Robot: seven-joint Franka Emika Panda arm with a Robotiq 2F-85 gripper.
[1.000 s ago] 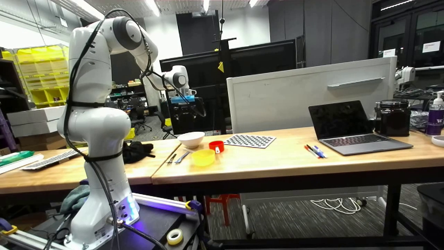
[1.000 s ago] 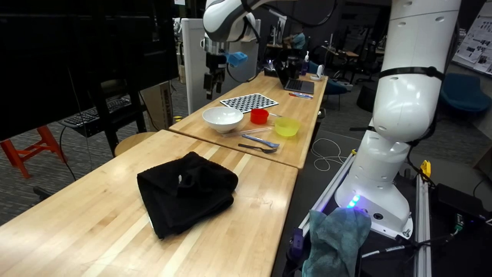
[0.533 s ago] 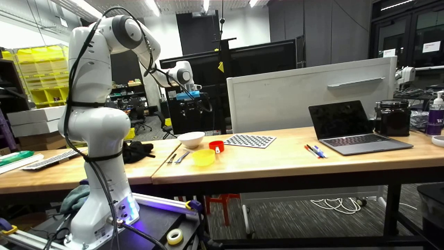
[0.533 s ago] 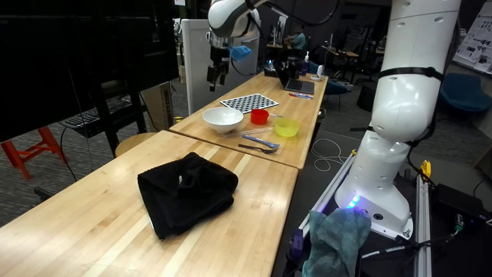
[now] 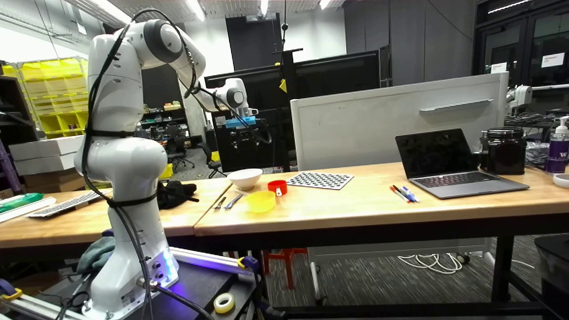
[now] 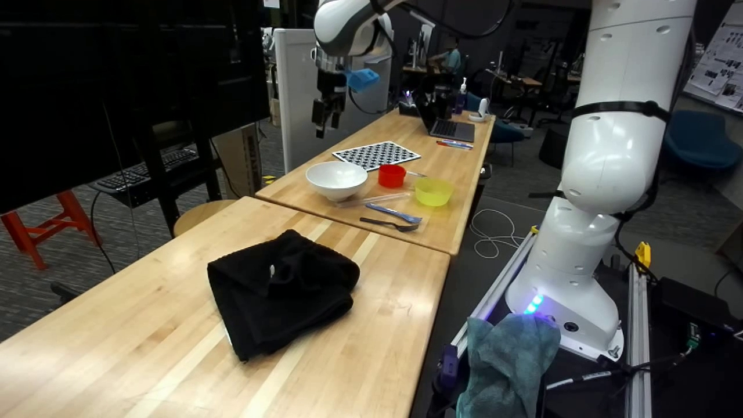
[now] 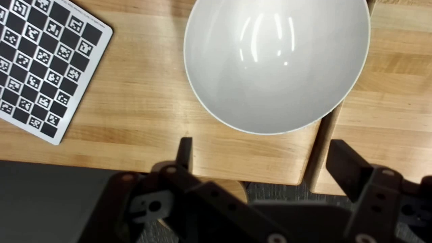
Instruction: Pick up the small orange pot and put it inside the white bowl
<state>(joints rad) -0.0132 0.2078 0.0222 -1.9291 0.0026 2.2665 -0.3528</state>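
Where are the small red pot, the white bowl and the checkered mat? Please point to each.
Small red pot (image 6: 392, 179): in an exterior view, on its outer wall.
White bowl (image 7: 276, 87): in the wrist view, on its inner surface.
Checkered mat (image 5: 320, 180): in an exterior view, on its patterned top.

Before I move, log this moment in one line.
gripper: open, raised, holding nothing | white bowl: upright on table | small red-orange pot: on table, outside white bowl | pick: not yet done

Pot (image 6: 392, 176) near bowl (image 6: 336, 179), both on table (image 6: 450, 164)
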